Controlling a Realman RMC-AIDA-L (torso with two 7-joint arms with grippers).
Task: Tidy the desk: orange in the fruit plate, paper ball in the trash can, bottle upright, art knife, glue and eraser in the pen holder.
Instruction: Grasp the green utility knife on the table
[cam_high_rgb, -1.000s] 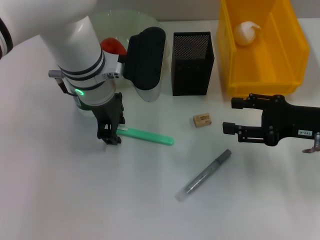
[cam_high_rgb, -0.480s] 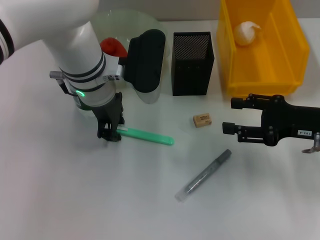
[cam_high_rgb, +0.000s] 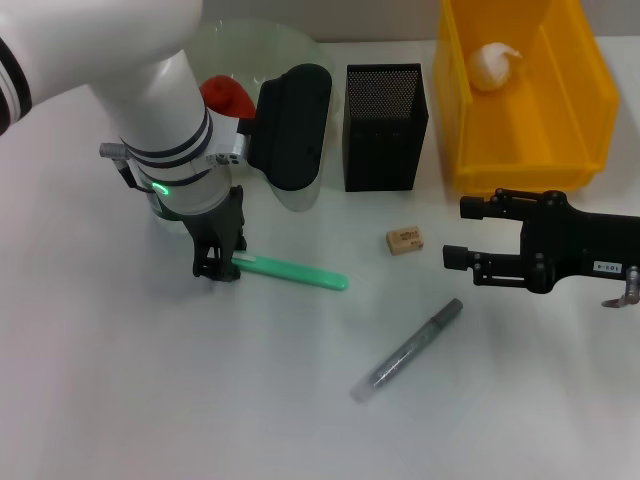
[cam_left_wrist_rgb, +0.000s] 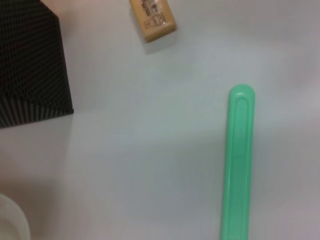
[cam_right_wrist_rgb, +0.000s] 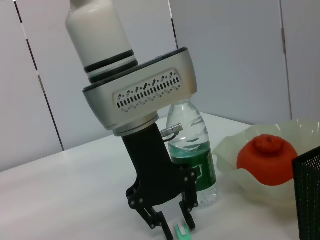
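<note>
My left gripper (cam_high_rgb: 218, 266) hangs low over the left end of the green art knife (cam_high_rgb: 292, 271), which lies flat on the table. In the right wrist view this gripper (cam_right_wrist_rgb: 172, 222) is closed on the knife's end, with a finger on each side. The bottle (cam_right_wrist_rgb: 192, 159) stands upright just behind it. The orange (cam_high_rgb: 226, 94) sits in the fruit plate (cam_high_rgb: 250, 36). The paper ball (cam_high_rgb: 494, 64) lies in the trash can (cam_high_rgb: 520, 160). The eraser (cam_high_rgb: 405, 240) and the grey glue stick (cam_high_rgb: 408, 350) lie on the table before the pen holder (cam_high_rgb: 385, 128). My right gripper (cam_high_rgb: 462, 232) is open at the right.
In the left wrist view the art knife (cam_left_wrist_rgb: 239, 160) runs lengthwise, with the eraser (cam_left_wrist_rgb: 152, 20) and a corner of the pen holder (cam_left_wrist_rgb: 30, 70) beyond it. The black camera housing (cam_high_rgb: 290, 120) on my left wrist hangs between plate and pen holder.
My left arm has shifted very slightly over the knife's end. The knife, the eraser, the glue stick and my right arm have not moved.
</note>
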